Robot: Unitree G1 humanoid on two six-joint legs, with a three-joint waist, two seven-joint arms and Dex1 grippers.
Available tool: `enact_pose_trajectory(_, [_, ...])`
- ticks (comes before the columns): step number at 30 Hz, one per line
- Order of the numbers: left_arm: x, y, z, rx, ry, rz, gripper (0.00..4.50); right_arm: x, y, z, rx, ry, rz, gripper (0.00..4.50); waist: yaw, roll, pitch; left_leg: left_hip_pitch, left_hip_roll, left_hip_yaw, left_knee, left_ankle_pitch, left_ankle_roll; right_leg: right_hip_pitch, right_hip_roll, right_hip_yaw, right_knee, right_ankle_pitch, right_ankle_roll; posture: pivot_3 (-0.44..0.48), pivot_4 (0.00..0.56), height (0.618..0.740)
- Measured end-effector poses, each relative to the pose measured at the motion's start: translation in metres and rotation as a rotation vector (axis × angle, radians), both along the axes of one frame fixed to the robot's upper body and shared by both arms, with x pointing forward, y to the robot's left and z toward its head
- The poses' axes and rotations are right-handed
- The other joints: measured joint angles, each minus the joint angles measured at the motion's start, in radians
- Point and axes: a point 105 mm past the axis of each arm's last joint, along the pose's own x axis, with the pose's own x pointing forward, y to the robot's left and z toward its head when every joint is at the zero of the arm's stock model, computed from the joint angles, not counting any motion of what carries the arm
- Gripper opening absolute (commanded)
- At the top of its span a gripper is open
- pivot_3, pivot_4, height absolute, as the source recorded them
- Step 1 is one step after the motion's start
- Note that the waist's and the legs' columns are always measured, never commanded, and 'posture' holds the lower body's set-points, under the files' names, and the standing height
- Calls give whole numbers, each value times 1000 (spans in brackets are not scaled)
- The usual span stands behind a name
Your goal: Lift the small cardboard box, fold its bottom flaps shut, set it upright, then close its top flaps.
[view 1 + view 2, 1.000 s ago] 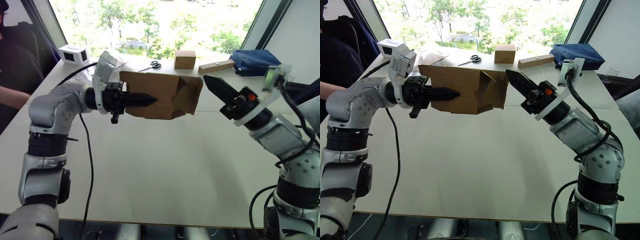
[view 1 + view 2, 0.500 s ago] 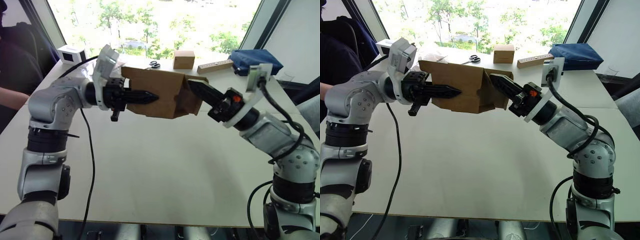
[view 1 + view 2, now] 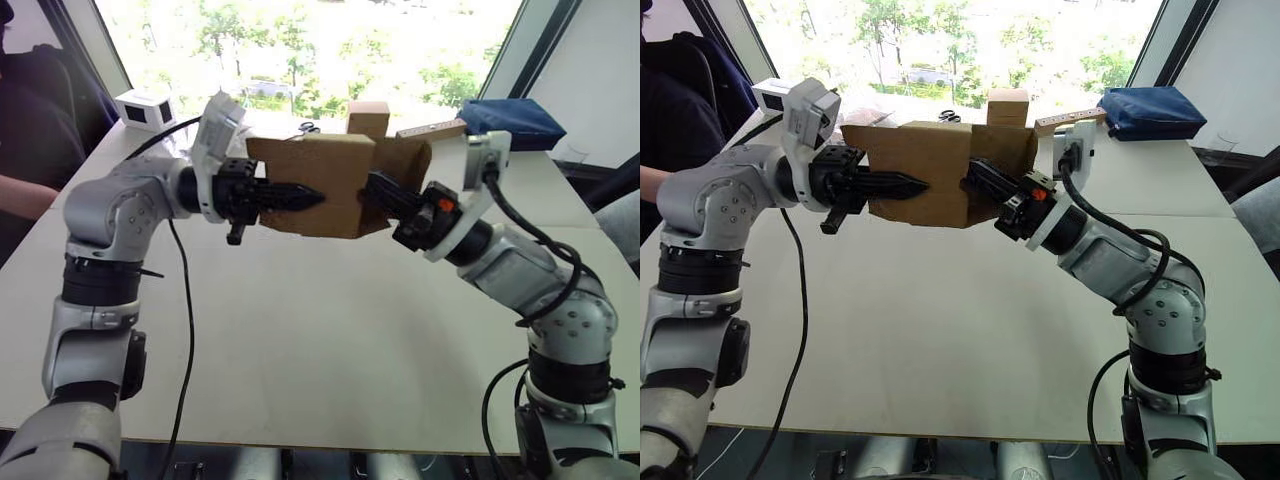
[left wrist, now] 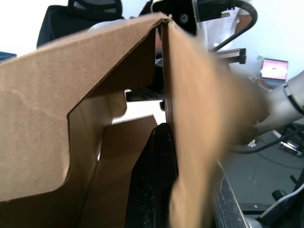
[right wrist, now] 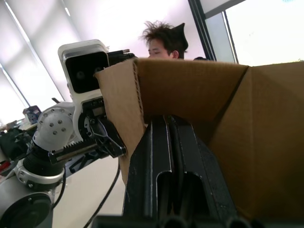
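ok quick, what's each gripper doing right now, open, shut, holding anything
Left gripper: shut on a wall of the small cardboard box, held above the table.
Right gripper: fingers together, reaching into the box's open end, gripping nothing.

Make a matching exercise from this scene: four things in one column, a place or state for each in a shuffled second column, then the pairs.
Things:
1. small cardboard box
2. scissors
3. blue bag
4. white box with a dark face

Places or states:
A. far right end of the table
B. held in the air between the left gripper and right gripper
C. far left corner of the table
D. lying flat behind the held box

Pairs: 1-B, 2-D, 3-A, 4-C
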Motion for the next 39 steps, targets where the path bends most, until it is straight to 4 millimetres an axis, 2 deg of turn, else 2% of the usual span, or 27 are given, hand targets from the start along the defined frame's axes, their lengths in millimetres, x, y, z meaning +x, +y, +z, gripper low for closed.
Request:
enact_pose_trajectory(25, [10, 1, -5, -22, 23, 28, 0, 2, -3, -1, 0, -30, 10, 53, -9, 0, 0, 0, 0, 0, 0, 0, 0, 0, 0, 0, 0, 0, 0, 0, 150, 740])
enact_pose_trajectory(30, [14, 3, -7, -18, 28, 51, 0, -8, -17, -9, -98, -29, 1, 53, -13, 0, 0, 0, 0, 0, 0, 0, 0, 0, 0, 0, -1, 0, 0, 0, 150, 740])
enact_pose_trajectory(35, [15, 6, -7, -12, 29, 59, 0, -20, -50, 2, -161, -52, -49, 53, -12, 0, 0, 0, 0, 0, 0, 0, 0, 0, -1, 0, -1, 0, 0, 0, 150, 740])
enact_pose_trajectory(39, [16, 7, -7, -15, 32, 61, 0, -29, -62, -25, -243, 47, -63, 53, -12, 0, 0, 0, 0, 0, 0, 0, 0, 0, 0, 0, -1, 0, 0, 0, 150, 740])
